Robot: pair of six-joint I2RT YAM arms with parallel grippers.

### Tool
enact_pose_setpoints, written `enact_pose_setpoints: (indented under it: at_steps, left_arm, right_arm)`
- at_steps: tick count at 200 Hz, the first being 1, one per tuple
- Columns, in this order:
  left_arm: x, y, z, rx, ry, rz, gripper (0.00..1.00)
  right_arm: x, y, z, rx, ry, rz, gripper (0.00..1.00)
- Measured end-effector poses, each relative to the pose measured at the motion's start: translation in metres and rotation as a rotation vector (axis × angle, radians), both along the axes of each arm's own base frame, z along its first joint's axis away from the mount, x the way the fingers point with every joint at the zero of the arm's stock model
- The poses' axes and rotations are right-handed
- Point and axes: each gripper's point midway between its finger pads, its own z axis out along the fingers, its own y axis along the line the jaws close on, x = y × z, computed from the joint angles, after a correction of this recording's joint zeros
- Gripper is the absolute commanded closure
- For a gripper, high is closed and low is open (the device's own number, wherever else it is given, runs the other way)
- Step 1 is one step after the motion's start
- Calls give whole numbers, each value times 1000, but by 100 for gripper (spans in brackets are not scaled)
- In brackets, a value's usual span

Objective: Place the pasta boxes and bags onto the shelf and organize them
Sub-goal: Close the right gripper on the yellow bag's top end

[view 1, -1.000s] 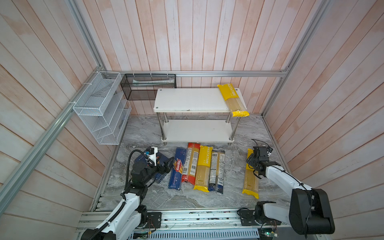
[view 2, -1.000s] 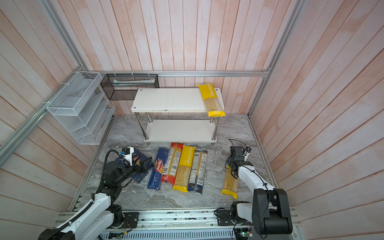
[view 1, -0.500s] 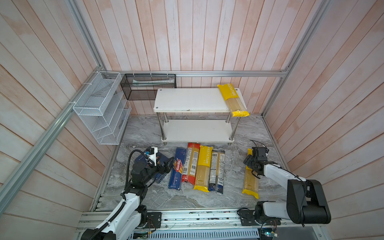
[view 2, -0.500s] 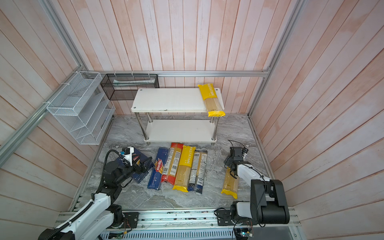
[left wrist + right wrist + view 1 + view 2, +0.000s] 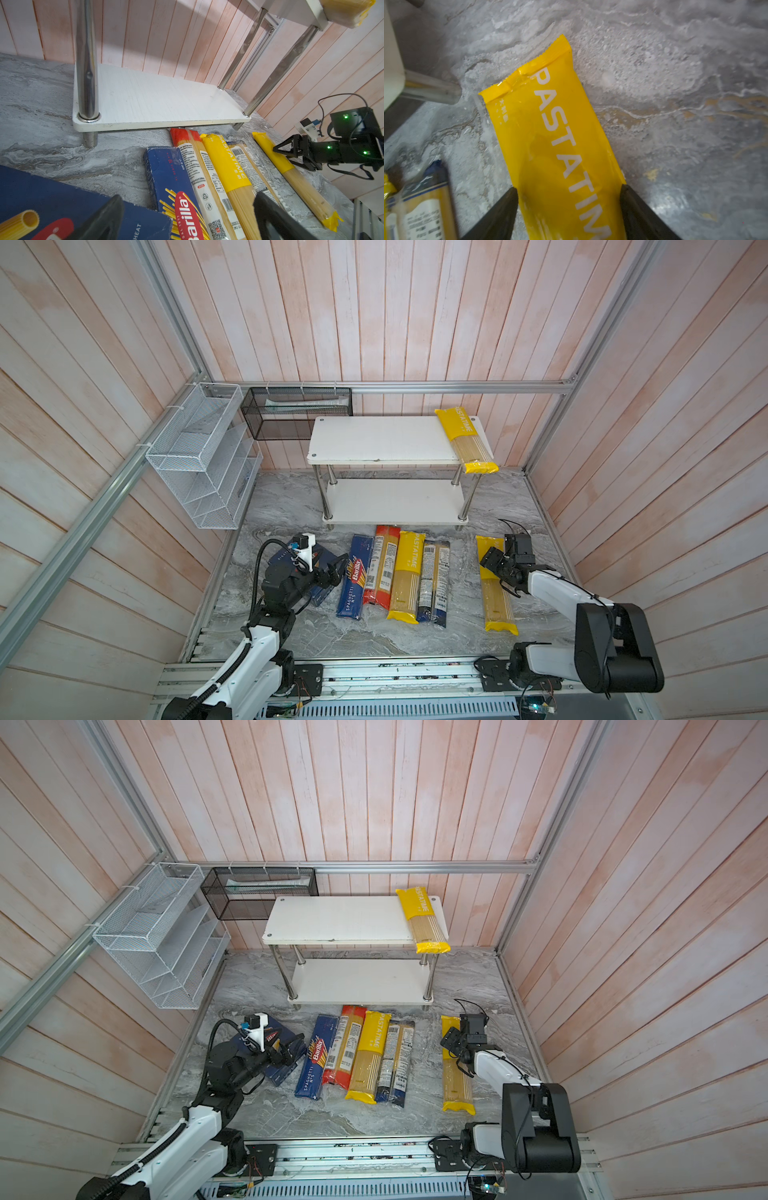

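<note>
There are two dark blue Barilla boxes on the worktop point(image 5: 282, 506): the wide box point(image 5: 41, 193) at the left and the narrow spaghetti box point(image 5: 353, 585) just beside it. The bags are five. Three are yellow: the shelf bag point(image 5: 465, 439) lies on the top board of the shelf point(image 5: 374, 439), at its right end, the row bag point(image 5: 409, 576) lies in the row before the shelf, and the lone bag point(image 5: 496, 597) lies apart at the right. The same row has one red-ended bag point(image 5: 382, 564) and one navy-ended bag point(image 5: 427, 576) point(image 5: 443, 578).

The left arm point(image 5: 266, 639) is low over the wide box, and the left fingers point(image 5: 108, 212) are wide and hold nothing. The right arm point(image 5: 557, 593) reaches low, and the right fingers point(image 5: 504, 207) stand wide, one at each long side of the lone bag.
</note>
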Motion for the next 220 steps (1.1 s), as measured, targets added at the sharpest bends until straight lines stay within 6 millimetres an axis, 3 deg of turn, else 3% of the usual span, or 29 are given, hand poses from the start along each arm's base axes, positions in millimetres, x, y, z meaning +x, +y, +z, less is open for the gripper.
enact_pose_setpoints:
  at_steps: [33, 114, 172, 220]
  left_arm:
    - [0, 0, -1, 0, 3, 0, 1]
    - [0, 0, -1, 0, 2, 0, 1]
    - [-1, 0, 8, -5, -28, -1, 0]
    - [-1, 0, 5, -4, -20, -2, 0]
  right_arm:
    - [-5, 17, 3, 47, 1, 54, 24]
    - [-27, 24, 6, 12, 62, 94, 25]
    - [-30, 49, 25, -27, 88, 182, 25]
    - [-46, 48, 32, -32, 98, 158, 26]
